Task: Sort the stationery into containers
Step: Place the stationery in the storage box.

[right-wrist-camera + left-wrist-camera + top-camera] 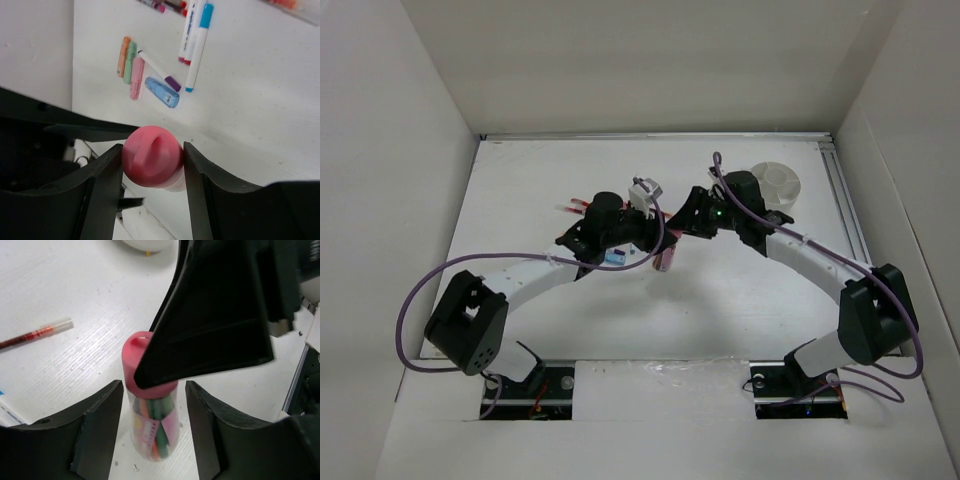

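Observation:
A clear tube point(152, 427) with a pink cap point(152, 156) is held above the table and holds several coloured stationery pieces. My right gripper point(152, 175) is shut on the cap, both fingers pressing its sides. My left gripper point(154, 435) straddles the tube's body and is open, with a small gap on each side. In the top view the tube point(666, 262) is above mid-table between the two arms. The white container point(777, 185) stands at the back right. Loose markers point(197, 45), pastel pieces point(129, 62) and a blue piece point(162, 92) lie on the table.
A red pen point(35, 333) lies left of the tube, and more red pens point(570, 208) lie behind the left arm. A purple-capped white marker point(157, 70) lies beside the pastel pieces. White walls enclose the table on three sides.

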{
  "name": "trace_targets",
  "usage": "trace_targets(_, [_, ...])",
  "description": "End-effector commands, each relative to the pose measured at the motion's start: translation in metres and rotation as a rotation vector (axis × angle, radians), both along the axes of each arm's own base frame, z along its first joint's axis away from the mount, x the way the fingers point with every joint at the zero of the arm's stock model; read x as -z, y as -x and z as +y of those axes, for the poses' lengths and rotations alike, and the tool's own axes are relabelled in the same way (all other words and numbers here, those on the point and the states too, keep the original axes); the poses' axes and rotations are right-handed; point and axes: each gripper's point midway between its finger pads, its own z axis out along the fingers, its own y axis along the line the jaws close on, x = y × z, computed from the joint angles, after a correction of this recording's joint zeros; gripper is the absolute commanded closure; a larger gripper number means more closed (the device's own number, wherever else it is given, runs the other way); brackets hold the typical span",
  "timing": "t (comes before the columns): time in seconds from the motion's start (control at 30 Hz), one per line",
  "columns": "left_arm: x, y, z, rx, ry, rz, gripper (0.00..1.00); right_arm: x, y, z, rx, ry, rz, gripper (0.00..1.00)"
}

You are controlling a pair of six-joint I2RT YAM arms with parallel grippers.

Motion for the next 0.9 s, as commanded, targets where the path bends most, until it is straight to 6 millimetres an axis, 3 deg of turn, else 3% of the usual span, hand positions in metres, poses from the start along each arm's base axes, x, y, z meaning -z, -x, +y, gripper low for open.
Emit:
trace_targets(0.0, [-0.062,-0.004,0.001,-0.018,0.114,-0.150,0.49,-0.025,-0.018,-0.011,0.069,-0.043,-0.066,0.69])
trace_targets(0.27, [-0.096,0.013,0.012,-0.026,0.206,-0.201,0.38,-0.040,-0.046,-0.029,0.173,-0.071,-0.095,0.69])
trace_targets(0.37, [-0.101,0.007,0.020,-0.101,0.227,-0.190,0.36,-0.070,-0.064,-0.052,0.269,-0.086,-0.166,0.69])
trace_targets(0.5, [-0.091,-0.009,0.036,-0.262,0.227,-0.134,0.36,-0.112,-0.092,-0.109,0.484,-0.068,-0.274,0.69])
trace_targets(0.53, [-0.084,-0.013,0.039,-0.289,0.208,-0.123,0.36,-0.118,-0.105,-0.141,0.626,-0.027,-0.305,0.69])
trace_targets(0.6, [-0.068,-0.019,0.044,-0.347,0.174,-0.076,0.39,-0.137,-0.111,-0.174,0.763,0.001,-0.350,0.69])
trace_targets(0.63, [-0.061,-0.021,0.043,-0.348,0.163,-0.066,0.39,-0.142,-0.119,-0.205,0.883,0.034,-0.371,0.69])
trace_targets(0.77, [-0.051,-0.025,0.039,-0.355,0.150,-0.030,0.41,-0.170,-0.126,-0.263,1.127,0.087,-0.435,0.69])
trace_targets(0.87, [-0.044,-0.030,0.042,-0.391,0.123,-0.001,0.41,-0.166,-0.134,-0.294,1.264,0.197,-0.443,0.68])
